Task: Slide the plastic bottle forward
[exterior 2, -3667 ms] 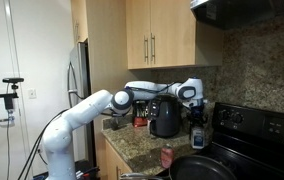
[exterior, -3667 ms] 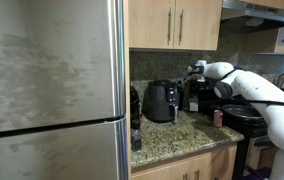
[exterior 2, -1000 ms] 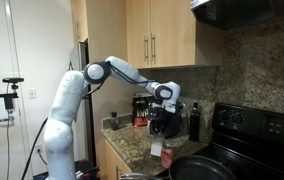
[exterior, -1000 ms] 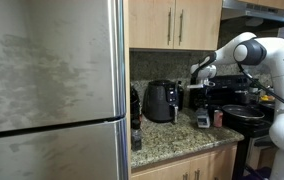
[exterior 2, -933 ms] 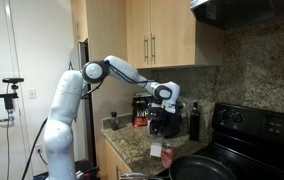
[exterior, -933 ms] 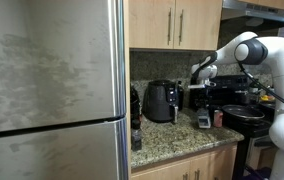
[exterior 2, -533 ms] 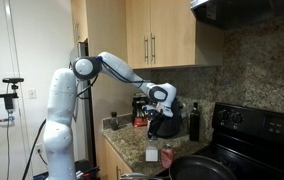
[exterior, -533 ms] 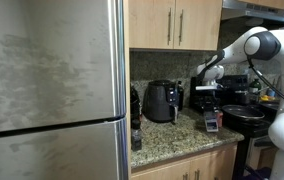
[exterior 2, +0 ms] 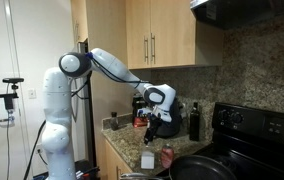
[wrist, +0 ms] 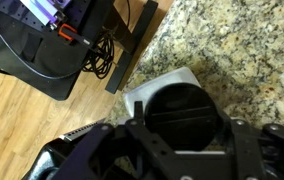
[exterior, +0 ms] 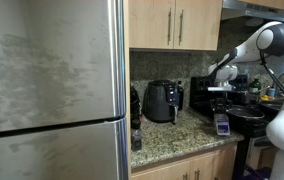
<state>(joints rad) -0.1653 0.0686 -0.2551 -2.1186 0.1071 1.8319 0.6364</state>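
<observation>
Here the gripper (exterior 2: 150,143) reaches down and pinches the plastic bottle (exterior 2: 148,160), its fingers pressed against the sides; the bottle stands upright near the front edge of the granite counter (exterior 2: 125,148), well forward of the black air fryer (exterior: 161,101)

Steel fridge (exterior: 52,80), wooden cabinets (exterior: 172,22), speckled granite counter (exterior: 172,136), wood floor (wrist: 22,120).
</observation>
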